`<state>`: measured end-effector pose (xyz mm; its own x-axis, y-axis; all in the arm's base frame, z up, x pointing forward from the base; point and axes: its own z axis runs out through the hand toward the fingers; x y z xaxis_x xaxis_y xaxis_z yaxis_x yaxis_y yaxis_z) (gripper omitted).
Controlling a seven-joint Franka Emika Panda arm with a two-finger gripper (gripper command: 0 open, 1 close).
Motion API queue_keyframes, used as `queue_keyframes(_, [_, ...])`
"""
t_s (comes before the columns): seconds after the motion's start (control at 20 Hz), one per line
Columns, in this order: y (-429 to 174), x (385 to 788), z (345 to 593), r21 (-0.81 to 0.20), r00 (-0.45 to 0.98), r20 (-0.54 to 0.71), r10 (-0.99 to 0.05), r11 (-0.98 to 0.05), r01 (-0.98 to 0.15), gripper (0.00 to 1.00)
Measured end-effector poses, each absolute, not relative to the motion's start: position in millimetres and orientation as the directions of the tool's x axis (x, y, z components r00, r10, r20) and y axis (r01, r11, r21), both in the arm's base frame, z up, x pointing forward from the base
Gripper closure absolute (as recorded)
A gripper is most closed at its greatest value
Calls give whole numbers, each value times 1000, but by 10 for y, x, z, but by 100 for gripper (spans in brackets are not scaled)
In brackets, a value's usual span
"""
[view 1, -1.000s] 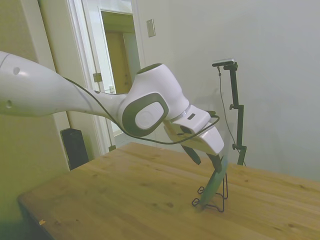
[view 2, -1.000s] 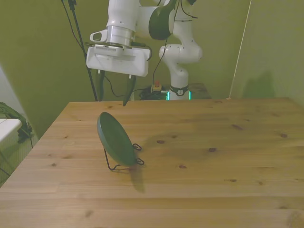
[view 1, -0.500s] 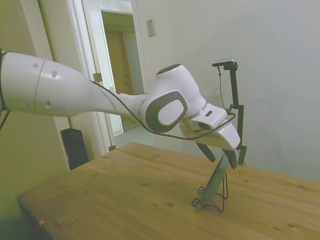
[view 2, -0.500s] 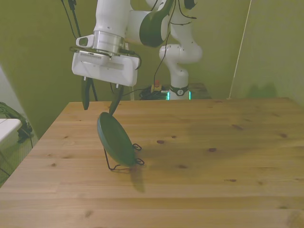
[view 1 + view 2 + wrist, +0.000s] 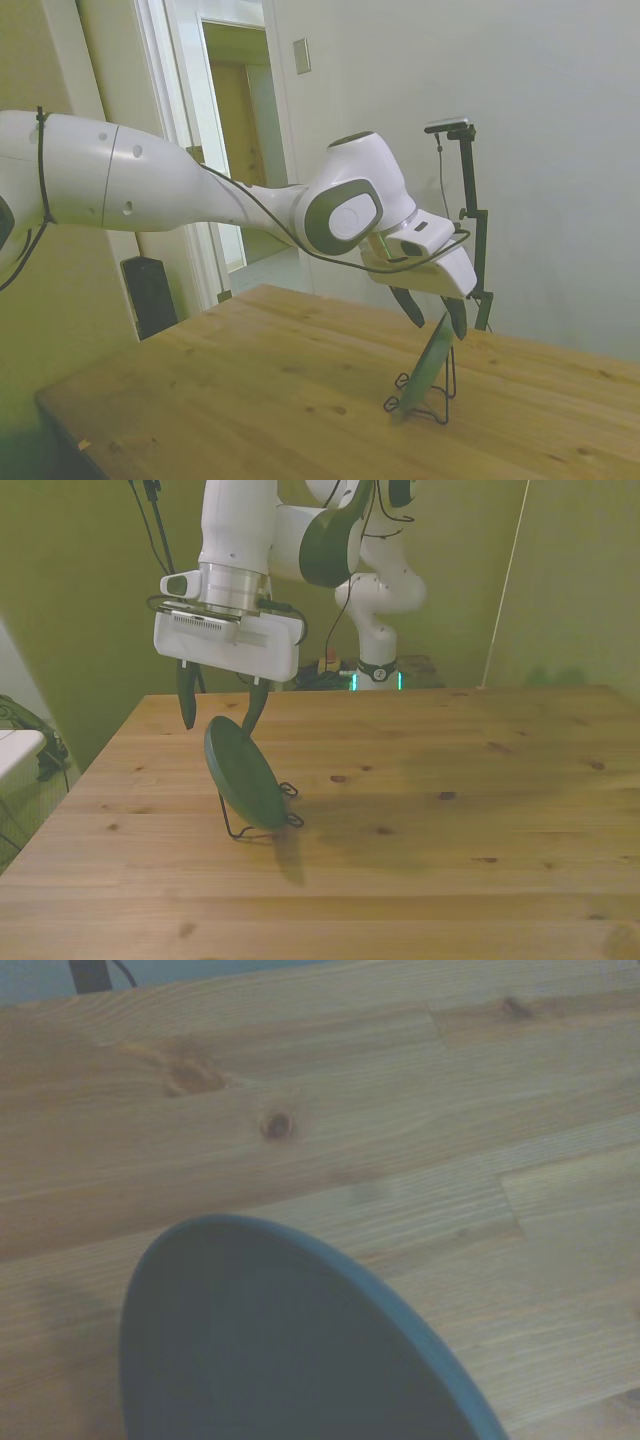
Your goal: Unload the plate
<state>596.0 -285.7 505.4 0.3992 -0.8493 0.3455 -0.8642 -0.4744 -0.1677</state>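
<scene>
The plate [image 5: 246,776], small, round and dark grey-green, stands tilted on its edge in a thin black wire rack [image 5: 290,791] near the front view's left part of the wooden table [image 5: 450,780]. In the side view the plate [image 5: 429,364] shows nearly edge-on in the rack [image 5: 402,381]. My gripper [image 5: 217,723] hangs open just over the plate's top rim, one finger on each side of it and not touching. From the side, the gripper [image 5: 435,318] straddles the same rim. The wrist view shows the plate [image 5: 280,1350] close up, with bare wood beyond.
The table [image 5: 280,380] carries nothing besides the rack and plate. Its left edge in the front view lies close to the rack. A doorway and a dark box stand beyond the table in the side view.
The arm has swung toward the front view's left and come down. The open fingers, earlier behind and above the plate, now flank its top rim. Plate and rack have not moved.
</scene>
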Motion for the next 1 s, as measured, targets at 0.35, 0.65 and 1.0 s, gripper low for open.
queue_keyframes(0.35, [-2879,5966,5033,-141,409,344,-845,-477,-867,100])
queue_keyframes(0.65, [-2920,5984,4983,-125,413,349,-841,-478,-869,100])
queue_keyframes(1.0, [-2937,6002,4949,-116,417,351,-838,-481,-869,100])
